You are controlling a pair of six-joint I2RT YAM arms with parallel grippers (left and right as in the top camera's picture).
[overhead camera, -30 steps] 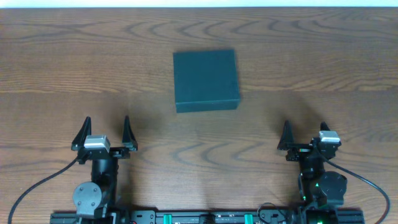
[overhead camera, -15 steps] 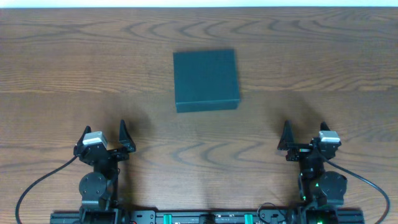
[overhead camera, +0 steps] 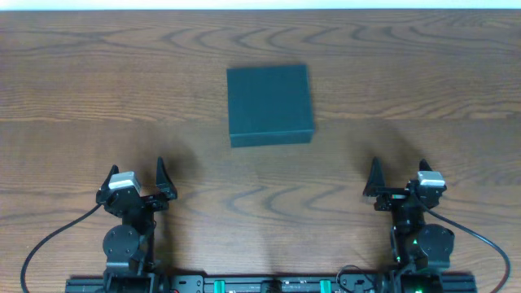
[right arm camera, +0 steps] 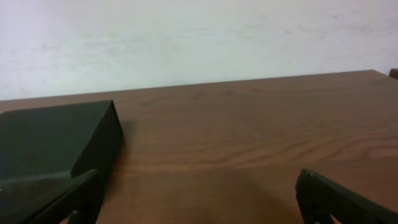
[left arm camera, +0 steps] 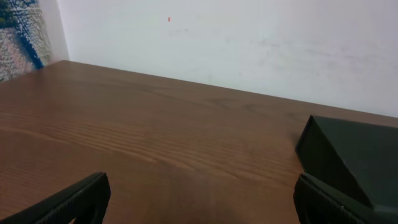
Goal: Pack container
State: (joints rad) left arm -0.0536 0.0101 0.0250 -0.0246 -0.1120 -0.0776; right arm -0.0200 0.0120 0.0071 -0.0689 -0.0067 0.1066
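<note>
Both pincers stand wide open and empty, parked low in the overhead frame: the left pincer [overhead camera: 136,177] at lower left, the right pincer [overhead camera: 399,175] at lower right, each with its dark pointed fingers aimed toward the top of the frame. Neither touches anything.

Between them and higher up, just above the middle of the overhead view, sits the container [overhead camera: 269,104], closed, its lid flat, resting squarely on the tabletop [overhead camera: 423,73]. It lies up and inward from each pincer, well apart from both. Being near enough square, it offers no real long axis; its edges run almost parallel to the frame, turned only slightly. The two arms look about equally placed; I judge neither to have a clear advantage in reach.

From the left wrist view the container [left arm camera: 351,155] shows at the right edge; from the right wrist view the container [right arm camera: 56,143] fills the lower left, so each pincer sees it off toward the centre.

Its surface is matte, dark teal-black card with crisp edges and sharp corners, likely light and slightly yielding. The tabletop is smooth brown wood-grain with sweeping figure. No items to pack are visible.
</note>
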